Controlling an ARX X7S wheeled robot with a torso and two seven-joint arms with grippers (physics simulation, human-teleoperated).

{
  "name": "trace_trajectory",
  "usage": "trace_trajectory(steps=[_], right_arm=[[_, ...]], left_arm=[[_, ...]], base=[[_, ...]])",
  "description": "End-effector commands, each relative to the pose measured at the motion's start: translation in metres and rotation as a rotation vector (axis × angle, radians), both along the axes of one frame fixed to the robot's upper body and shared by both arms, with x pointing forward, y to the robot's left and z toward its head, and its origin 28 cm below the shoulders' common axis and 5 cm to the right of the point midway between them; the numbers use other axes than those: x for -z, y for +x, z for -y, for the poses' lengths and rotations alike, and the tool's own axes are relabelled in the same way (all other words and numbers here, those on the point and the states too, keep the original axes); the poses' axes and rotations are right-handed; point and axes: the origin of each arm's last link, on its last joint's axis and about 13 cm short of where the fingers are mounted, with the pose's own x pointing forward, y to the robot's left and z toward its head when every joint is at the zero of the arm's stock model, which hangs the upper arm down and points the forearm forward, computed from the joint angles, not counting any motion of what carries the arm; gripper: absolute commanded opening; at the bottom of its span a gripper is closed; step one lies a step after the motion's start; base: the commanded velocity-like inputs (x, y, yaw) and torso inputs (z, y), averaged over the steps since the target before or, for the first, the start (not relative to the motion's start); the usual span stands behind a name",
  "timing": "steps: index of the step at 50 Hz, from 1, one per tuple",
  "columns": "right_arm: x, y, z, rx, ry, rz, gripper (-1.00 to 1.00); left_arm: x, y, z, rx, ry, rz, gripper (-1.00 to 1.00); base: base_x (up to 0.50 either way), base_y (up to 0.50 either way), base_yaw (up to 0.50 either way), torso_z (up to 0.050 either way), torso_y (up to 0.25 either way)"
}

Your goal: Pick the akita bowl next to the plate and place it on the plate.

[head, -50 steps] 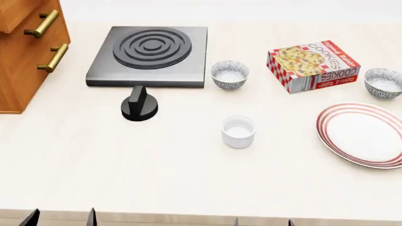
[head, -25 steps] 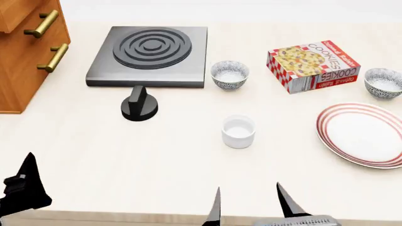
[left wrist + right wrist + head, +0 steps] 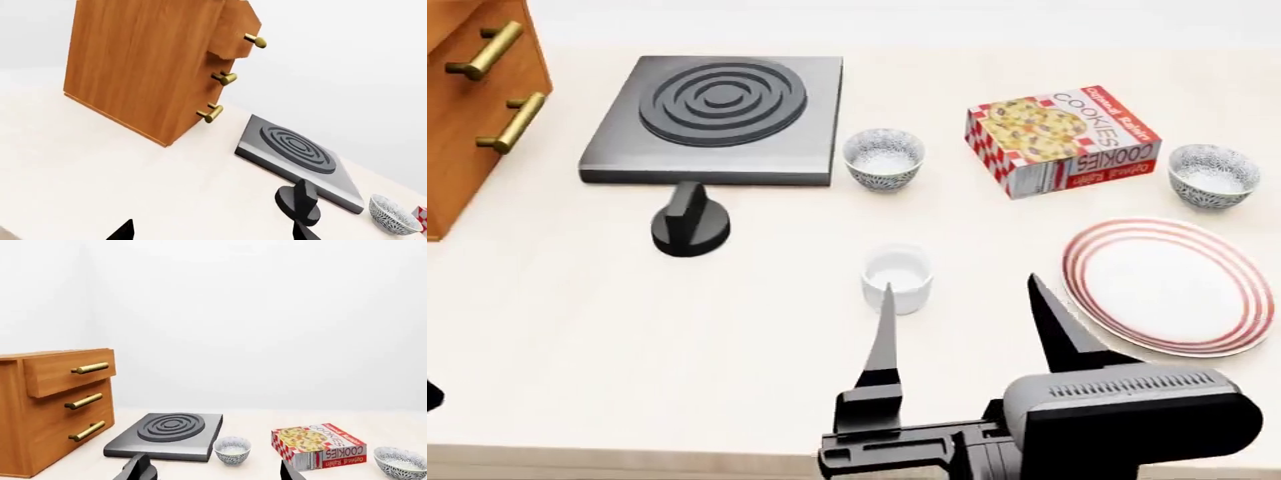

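The akita bowl (image 3: 1212,175), speckled grey-black with a white inside, stands just behind the plate (image 3: 1168,285), a wide white plate with red rings at the right. The right wrist view shows this bowl (image 3: 400,462) at its edge, past the cookie box. An identical second bowl (image 3: 884,158) sits beside the stove. My right gripper (image 3: 961,300) hovers open over the table's front, its left finger in line with a white cup (image 3: 898,278) and well short of the akita bowl. My left gripper (image 3: 213,236) is open with nothing between its fingers.
A black hotplate (image 3: 710,118) with a loose black knob (image 3: 690,222) in front lies at the back left. A wooden drawer cabinet (image 3: 474,100) stands at the far left. A cookie box (image 3: 1065,140) sits between the two bowls.
My right gripper has come up and forward into the head view, reaching the white cup. The left gripper has slid left, almost out of that view. The scene has shifted slightly left.
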Motion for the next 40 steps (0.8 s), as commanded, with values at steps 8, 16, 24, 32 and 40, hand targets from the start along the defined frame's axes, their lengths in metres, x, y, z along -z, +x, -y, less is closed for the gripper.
trace_trajectory(steps=[8, 16, 24, 32, 40], right_arm=[[-0.005, 0.001, 0.0033, -0.006, 0.016, 0.017, 1.0], [-0.0044, 0.001, 0.003, -0.004, 0.012, 0.013, 1.0], [-0.0038, 0.0009, 0.0036, 0.0, 0.011, 0.011, 1.0], [-0.0036, 0.0009, 0.0033, -0.002, 0.011, 0.01, 1.0], [-0.0045, 0.0002, 0.0035, -0.003, 0.01, 0.012, 1.0]], left_arm=[[0.004, 0.0029, -0.0055, -0.035, -0.032, -0.002, 1.0], [0.0037, 0.0025, -0.0054, -0.036, -0.03, -0.002, 1.0], [0.0046, 0.0023, -0.0053, -0.035, -0.025, -0.002, 1.0], [0.0039, 0.0019, -0.0054, -0.035, -0.026, -0.003, 1.0], [0.0044, 0.0021, -0.0056, -0.036, -0.029, -0.004, 1.0]], base=[[0.0, -0.48, 0.0, 0.0, 0.0], [0.0, -0.48, 0.0, 0.0, 0.0], [0.0, -0.49, 0.0, 0.0, 0.0], [0.0, -0.49, 0.0, 0.0, 0.0], [0.0, -0.48, 0.0, 0.0, 0.0]])
